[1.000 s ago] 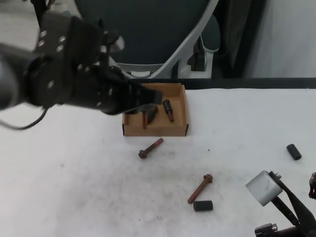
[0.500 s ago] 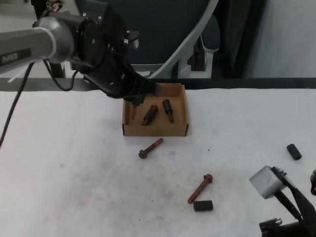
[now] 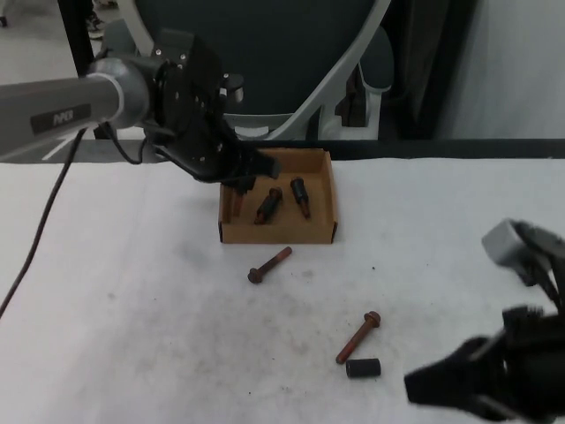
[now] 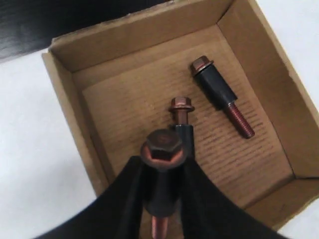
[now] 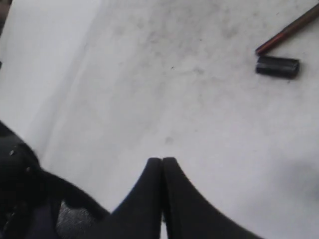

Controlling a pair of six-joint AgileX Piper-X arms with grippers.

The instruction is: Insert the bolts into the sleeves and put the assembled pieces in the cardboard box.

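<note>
My left gripper (image 3: 244, 179) hangs over the left part of the cardboard box (image 3: 278, 232), shut on an assembled bolt and sleeve (image 4: 163, 169) that points down into it. In the left wrist view its fingers (image 4: 197, 191) clamp the black sleeve, with the copper hex head on top. Two more assembled pieces (image 3: 269, 205) (image 3: 300, 196) lie in the box (image 4: 65, 114), seen close as one near the middle (image 4: 182, 117) and one further over (image 4: 219, 92). My right gripper (image 3: 425, 387) is shut and holds nothing, well above the bench beside a loose black sleeve (image 3: 363, 367) and a bolt (image 3: 358, 336).
Another loose bolt (image 3: 269, 264) lies just in front of the box. The right wrist view has the sleeve (image 5: 277, 66) and bolt tip (image 5: 289, 31) ahead of the gripper (image 5: 162, 164) on white bench cloth. A chair stands behind the bench.
The left arm has pulled back from the camera and settled over the box's left side with its piece. The right arm has swung in from the corner toward the loose sleeve.
</note>
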